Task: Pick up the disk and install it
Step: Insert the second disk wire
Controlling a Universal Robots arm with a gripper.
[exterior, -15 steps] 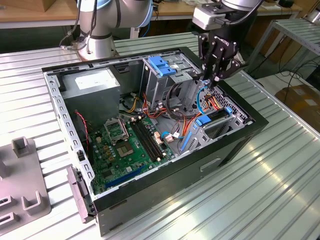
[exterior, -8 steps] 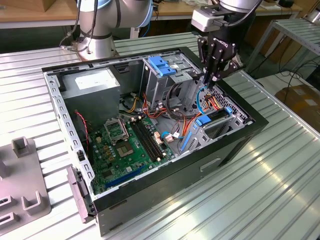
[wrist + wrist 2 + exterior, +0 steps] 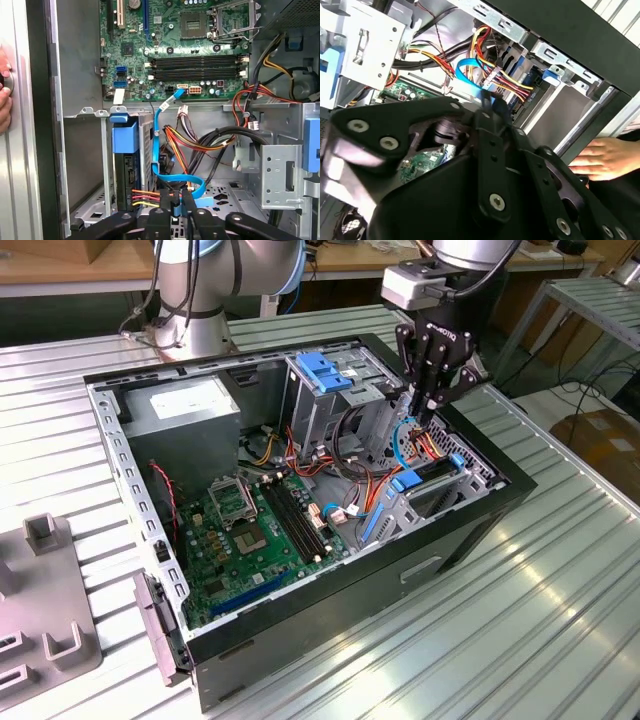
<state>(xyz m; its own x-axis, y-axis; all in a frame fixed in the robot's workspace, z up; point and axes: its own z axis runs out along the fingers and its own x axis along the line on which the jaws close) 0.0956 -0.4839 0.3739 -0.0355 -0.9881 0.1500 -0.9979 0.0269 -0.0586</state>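
While I hang over the open computer case on the ribbed metal table, my gripper reaches down into the drive-bay corner at the exterior view's right end of the chassis. My fingers stand narrow, almost together, and they pinch the connector end of the blue data cable, which loops up from my fingertips toward the green motherboard. In the second wrist view the same blue connector sits right at the tip of my gripper, just beside a bundle of red, yellow and orange power wires. The disk already stands on edge inside its bay, just beside my fingertips, a blue plastic rail capping its end and a power plug with red, yellow and orange leads meeting its edge. In the exterior view the disk lies low in that bay between its blue rails. A person's hand rests at the edge of the table beside the case. Farther along the chassis stand the tall metal cage with a blue handle and the grey power supply.
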